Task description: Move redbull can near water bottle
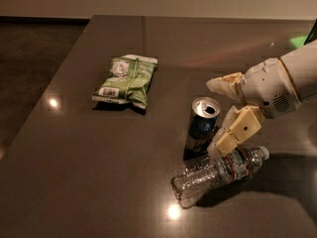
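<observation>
Your hand [216,115] comes in from the right side of the worktop [89,172], and its two tan fingers are spread wide, gripping nothing. One finger [225,82] reaches up behind the top of the can [201,128]. The other finger [238,131] angles down along the can's right side, with its tip low beside the base. The can sits at the mouth of that spread. You cannot tell from this angle whether either finger touches it.

The can stands upright on its own, silver top showing the open pull-tab hole, dark blue body below. Look just in front of it and you have the bottle [210,176], lying on its side. Its white cap points right, under the hand, and its crinkled clear base points toward the near left. The label band wraps it close to the cap end. Can and bottle are just beside each other, the can's foot right at the bottle's middle; whether they touch is hard to call.

Behind the hand, the bulky white arm [285,81] runs off the right edge of the view.

Over on the left, well apart from all this, the green bag [127,80] lies flat on the worktop, its top end pointing away from you. Two small bright light spots glint off the dark glossy surface, one left of the bag and one in front of the bottle.
</observation>
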You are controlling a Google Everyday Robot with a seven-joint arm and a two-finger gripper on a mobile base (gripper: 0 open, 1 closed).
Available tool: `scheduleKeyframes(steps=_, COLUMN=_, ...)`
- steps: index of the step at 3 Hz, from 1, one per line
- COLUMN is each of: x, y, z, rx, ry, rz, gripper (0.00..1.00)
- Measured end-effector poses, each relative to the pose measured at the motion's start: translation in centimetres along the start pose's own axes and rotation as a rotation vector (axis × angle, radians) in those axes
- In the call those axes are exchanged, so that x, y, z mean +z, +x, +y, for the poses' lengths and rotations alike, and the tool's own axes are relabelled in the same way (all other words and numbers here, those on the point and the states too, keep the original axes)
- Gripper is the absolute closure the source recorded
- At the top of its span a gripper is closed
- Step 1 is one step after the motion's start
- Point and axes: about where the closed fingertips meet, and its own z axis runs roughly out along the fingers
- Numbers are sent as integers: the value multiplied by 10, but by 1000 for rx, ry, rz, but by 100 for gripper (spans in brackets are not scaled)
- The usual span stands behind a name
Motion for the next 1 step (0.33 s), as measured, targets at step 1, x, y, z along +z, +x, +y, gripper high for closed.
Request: scheduleKeyframes(steps=1, x=0, y=0, z=0, rx=0, ry=0, rz=0, gripper=0)
